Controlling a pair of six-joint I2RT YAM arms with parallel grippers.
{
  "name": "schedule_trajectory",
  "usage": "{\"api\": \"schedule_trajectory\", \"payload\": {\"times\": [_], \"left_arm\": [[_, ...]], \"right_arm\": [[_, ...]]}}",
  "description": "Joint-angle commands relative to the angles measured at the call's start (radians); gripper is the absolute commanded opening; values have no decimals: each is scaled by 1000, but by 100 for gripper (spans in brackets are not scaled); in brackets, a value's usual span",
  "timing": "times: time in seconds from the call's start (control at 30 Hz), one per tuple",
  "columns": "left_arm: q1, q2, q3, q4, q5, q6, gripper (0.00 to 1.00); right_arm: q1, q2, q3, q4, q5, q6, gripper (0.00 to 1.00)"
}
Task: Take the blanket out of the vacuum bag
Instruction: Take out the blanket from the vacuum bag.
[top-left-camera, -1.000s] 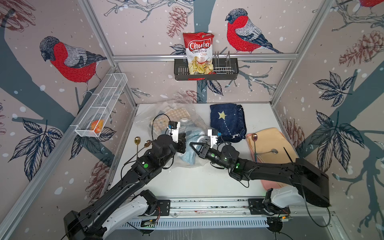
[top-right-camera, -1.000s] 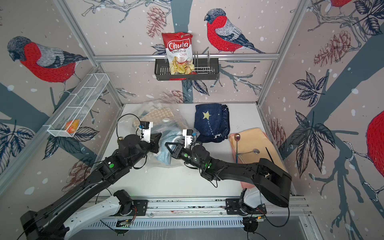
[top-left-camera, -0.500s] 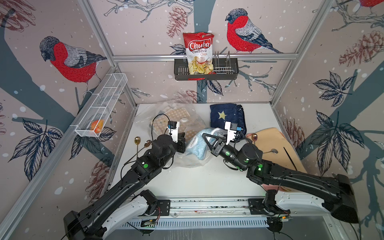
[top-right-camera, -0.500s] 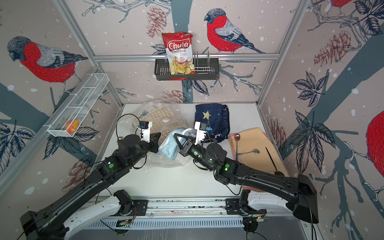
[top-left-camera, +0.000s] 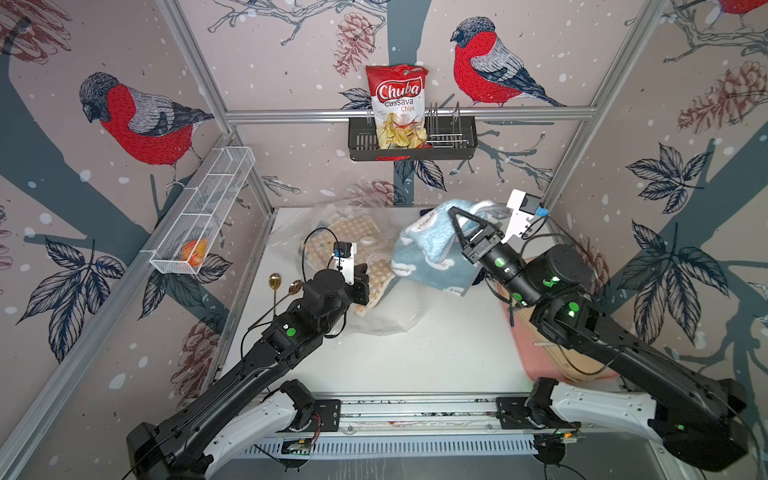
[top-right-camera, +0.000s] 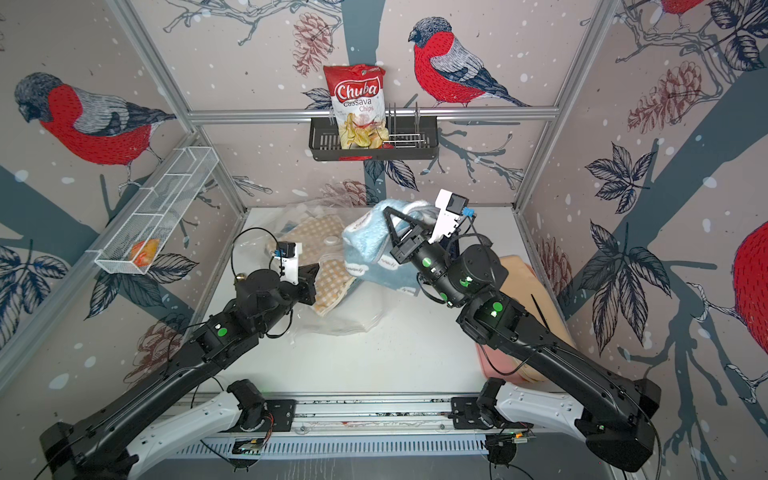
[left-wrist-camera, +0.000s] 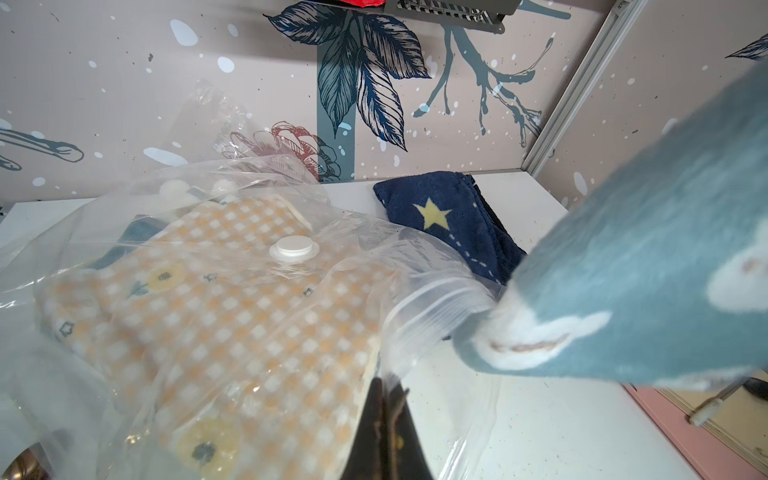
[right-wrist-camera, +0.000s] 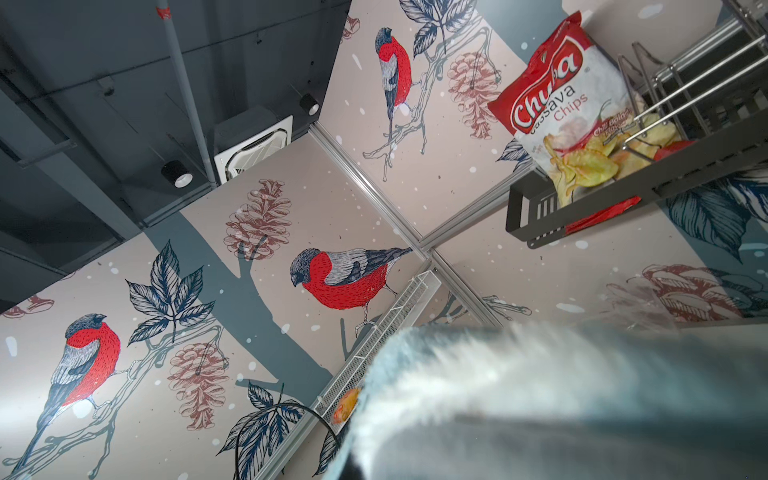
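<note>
On the left side, my left gripper (left-wrist-camera: 384, 388) is clamped on the clear plastic near the mouth of the vacuum bag (top-left-camera: 388, 322), holding it up off the table (top-left-camera: 436, 357). The bag lies crumpled there with its white valve cap (left-wrist-camera: 294, 248) facing up, and a checked cloth (left-wrist-camera: 232, 316) sits inside under the film. Moving across, the blue blanket (top-left-camera: 428, 253) hangs in the air, loosely folded and clear of the bag. In the left wrist view its lowest corner shows in front of the zip edge, hanging free in the air. That tip is out of the bag. At the top of the fold, my right gripper (top-left-camera: 454, 212) is closed on the blanket's upper edge, raised well above the table. So the blanket hangs free of my left gripper, with the right arm the one carrying it. I judge the blanket is already out of the bag and can be carried away to the right.
</note>
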Motion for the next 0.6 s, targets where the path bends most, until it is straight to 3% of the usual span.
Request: {"api": "schedule_trajectory", "payload": {"times": [0.0, 0.1, 0.33, 0.57], "left_arm": [[1, -4, 4, 12, -18, 3, 3], [1, -9, 3, 10, -22, 3, 3], [1, -18, 1, 10, -39, 5, 2], [1, -12, 4, 7, -36, 5, 2]], "right_arm": [[-80, 17, 71, -70, -97, -33, 0], [-203, 27, 82, -97, -190, 5, 0], [-453, -30, -58, -58, -376, 118, 0], [-579, -38, -173, -28, -483, 155, 0]]}}
